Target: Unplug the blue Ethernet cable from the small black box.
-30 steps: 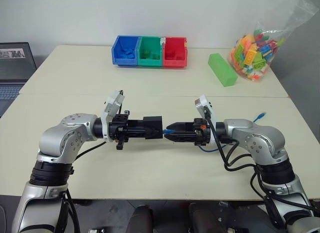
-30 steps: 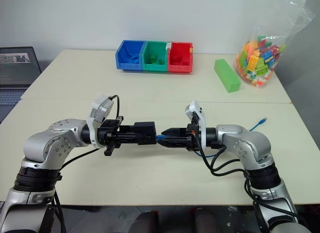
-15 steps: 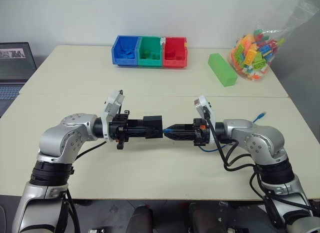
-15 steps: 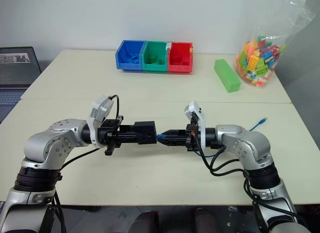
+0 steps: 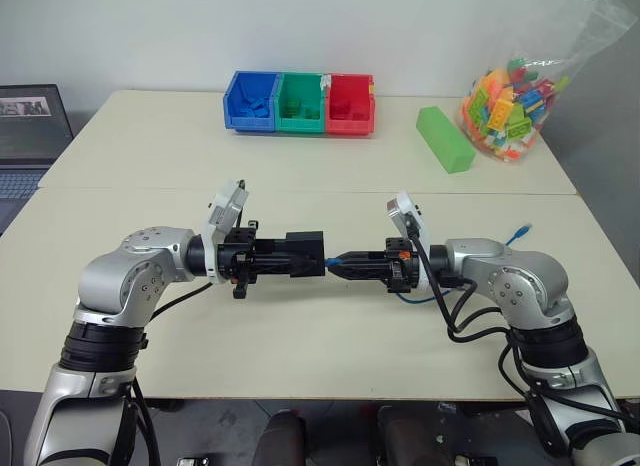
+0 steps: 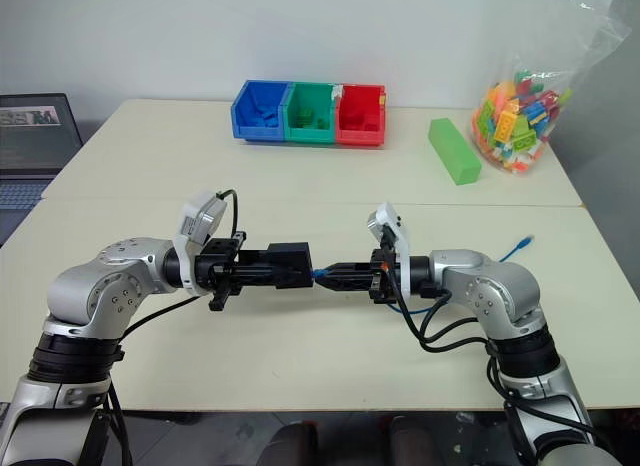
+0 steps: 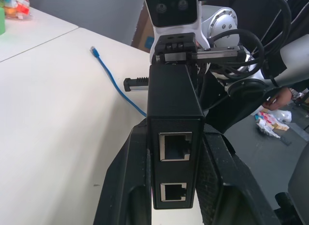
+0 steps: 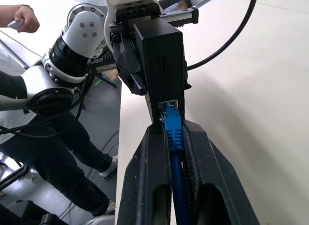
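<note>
Pinching the blue cable (image 8: 173, 138) just behind its plug, the fingers of our right gripper (image 8: 172, 152) are clamped on it, the plug sitting in the port of the black box (image 8: 161, 70). Our left gripper (image 7: 176, 172) grasps that box between its fingers, above the table (image 5: 300, 166). The cable's free end (image 5: 518, 231) lies on the table behind our right arm.

Bright, even indoor light; head views sharp throughout.
Soft faint shadows lie on the tabletop (image 5: 300, 176) under both arms. The bag (image 5: 520, 86) shows slight glare on its plastic. Wrist views are wide-angle, lines bending toward the edges; the tabletop washes out nearly white beside the box (image 8: 161, 65).
</note>
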You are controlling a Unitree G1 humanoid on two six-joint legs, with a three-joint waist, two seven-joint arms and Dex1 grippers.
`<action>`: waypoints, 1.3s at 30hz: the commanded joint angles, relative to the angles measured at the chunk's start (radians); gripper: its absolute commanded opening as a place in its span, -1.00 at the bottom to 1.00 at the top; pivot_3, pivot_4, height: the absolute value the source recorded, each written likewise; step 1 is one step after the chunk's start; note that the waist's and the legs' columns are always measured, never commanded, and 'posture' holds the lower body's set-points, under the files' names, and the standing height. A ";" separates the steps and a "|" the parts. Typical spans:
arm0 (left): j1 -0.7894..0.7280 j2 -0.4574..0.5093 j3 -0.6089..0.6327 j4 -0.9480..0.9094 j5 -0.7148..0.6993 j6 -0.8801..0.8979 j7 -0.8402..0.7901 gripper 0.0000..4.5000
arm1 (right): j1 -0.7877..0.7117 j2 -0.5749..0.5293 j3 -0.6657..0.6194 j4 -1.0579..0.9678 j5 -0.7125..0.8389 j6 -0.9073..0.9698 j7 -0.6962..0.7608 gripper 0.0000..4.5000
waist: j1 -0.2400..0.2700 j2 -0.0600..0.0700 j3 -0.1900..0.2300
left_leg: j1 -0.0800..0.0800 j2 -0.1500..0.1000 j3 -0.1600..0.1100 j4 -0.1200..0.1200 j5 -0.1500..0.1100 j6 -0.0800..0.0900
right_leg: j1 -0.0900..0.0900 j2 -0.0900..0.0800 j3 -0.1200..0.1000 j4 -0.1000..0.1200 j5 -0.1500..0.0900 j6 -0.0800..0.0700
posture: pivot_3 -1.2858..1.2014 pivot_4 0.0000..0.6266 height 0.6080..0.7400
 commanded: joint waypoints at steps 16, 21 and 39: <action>0.000 0.048 0.033 0.001 0.010 -0.006 -0.020 -0.65 | 0.004 -0.102 -0.051 -0.022 0.062 0.039 0.053 -0.99 | 0.000 0.000 0.000 | 0.000 0.000 0.000 0.000 0.000 0.000 | 0.000 0.000 0.000 0.000 0.000 0.000 | 0.03 -0.52 1.00; 0.009 0.045 0.063 0.000 0.005 -0.005 0.019 -0.65 | -0.022 -0.048 -0.054 0.108 -0.072 -0.100 -0.056 -0.99 | -0.001 0.000 0.000 | 0.000 0.000 0.000 0.000 0.000 0.000 | 0.000 0.000 0.000 0.000 -0.001 0.001 | 0.03 -0.52 1.00; 0.107 -0.025 0.161 -0.058 0.071 -0.116 0.300 -0.65 | -0.226 0.070 -0.007 0.878 -0.609 -0.732 -0.315 -0.11 | -0.007 0.000 0.000 | -0.007 0.000 0.002 0.001 0.000 -0.001 | -0.007 -0.001 0.001 0.001 0.001 -0.001 | 0.03 -0.52 1.00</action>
